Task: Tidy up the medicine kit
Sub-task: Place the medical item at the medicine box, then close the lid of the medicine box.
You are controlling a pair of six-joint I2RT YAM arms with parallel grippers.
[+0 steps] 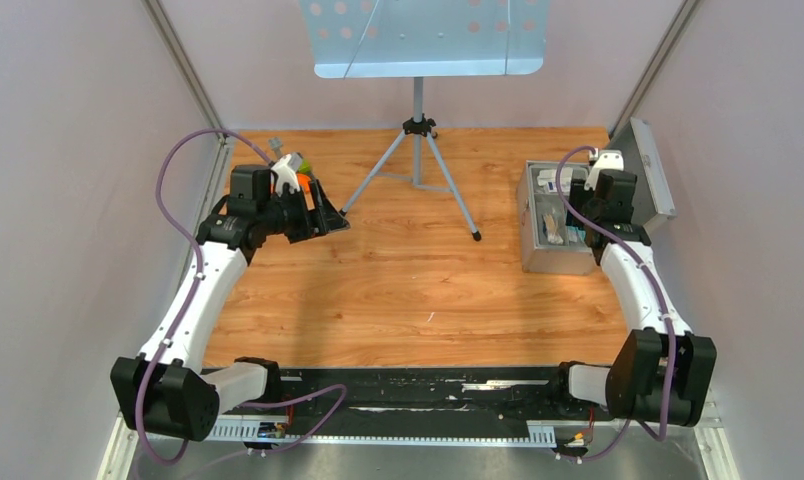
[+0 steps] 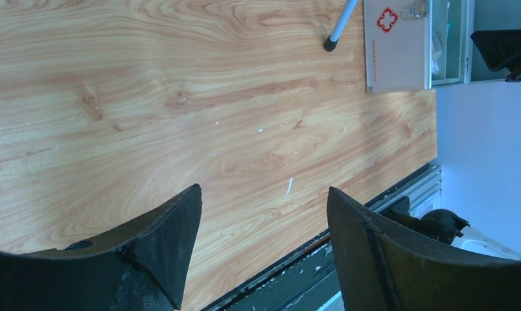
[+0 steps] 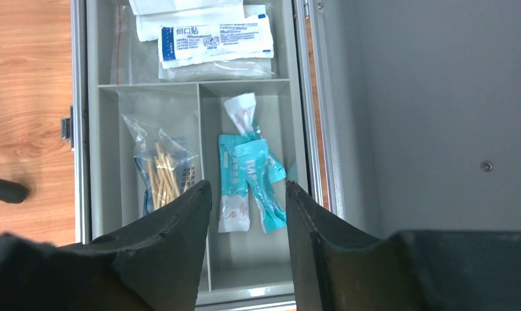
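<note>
The grey medicine kit box [image 1: 534,232] stands open at the right of the table, its lid [image 1: 651,180] raised. My right gripper [image 3: 247,189] hovers open and empty above it. Below it, one compartment holds teal sachets [image 3: 254,181], another a bag of cotton swabs [image 3: 162,170], and the far one white plaster packets [image 3: 214,35]. My left gripper [image 2: 263,197] is open and empty over bare table at the far left [image 1: 323,212]. Its view shows the kit's front [image 2: 395,48] with a red cross.
A tripod stand [image 1: 416,150] with a metal sheet [image 1: 425,38] stands at the back centre; one foot [image 1: 477,237] reaches near the kit. White walls close in left and right. The arm bases sit on a black rail [image 1: 408,395] at the near edge.
</note>
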